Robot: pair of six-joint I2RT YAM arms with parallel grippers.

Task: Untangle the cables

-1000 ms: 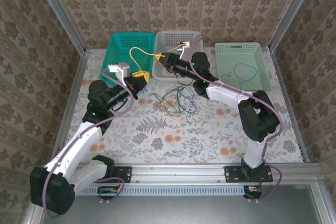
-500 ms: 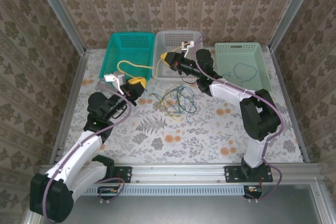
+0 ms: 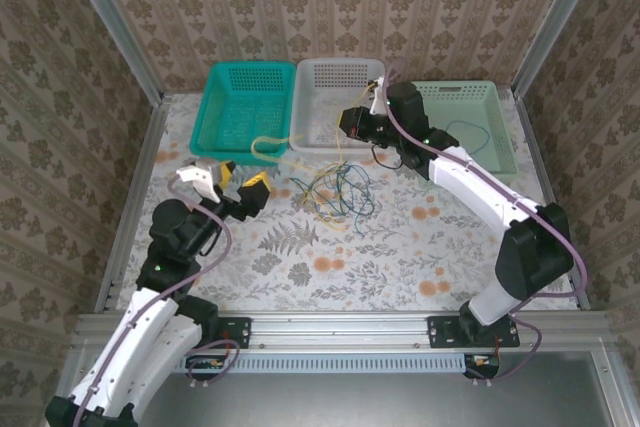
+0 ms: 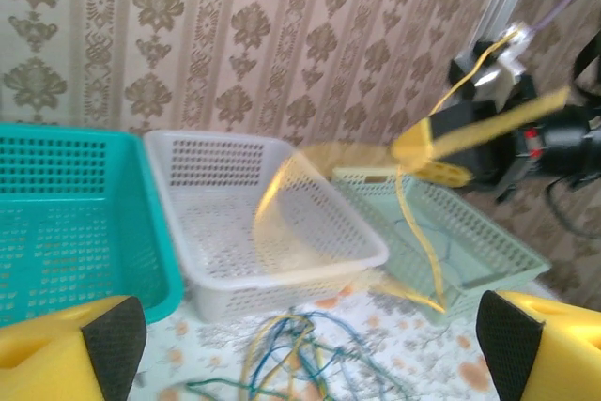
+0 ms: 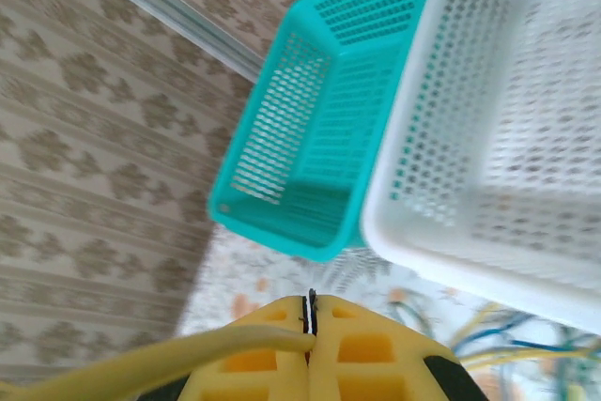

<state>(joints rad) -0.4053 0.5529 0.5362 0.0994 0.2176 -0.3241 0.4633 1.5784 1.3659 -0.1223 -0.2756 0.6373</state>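
Note:
A tangle of thin yellow, green and dark blue cables point(image 3: 335, 192) lies on the floral table in front of the white basket point(image 3: 340, 65); it shows low in the left wrist view as the tangle point(image 4: 300, 354). My right gripper point(image 3: 347, 125) hovers over the white basket's near right corner, shut on a yellow cable point(image 5: 141, 363) that leaves its pads point(image 5: 282, 345) to the left. That yellow cable point(image 3: 275, 144) trails left, blurred. My left gripper point(image 3: 238, 185) stands wide open left of the tangle, nothing between its fingers point(image 4: 103, 345).
A teal basket point(image 3: 215, 97) stands back left and a light green basket point(image 3: 505, 137) back right, with a dark blue cable point(image 3: 462, 137) lying in it. Patterned walls and metal posts close in the table.
The left gripper has drawn back toward the near left and stands open, off the yellow cable. The right gripper has moved right with the yellow cable, whose free part swings blurred.

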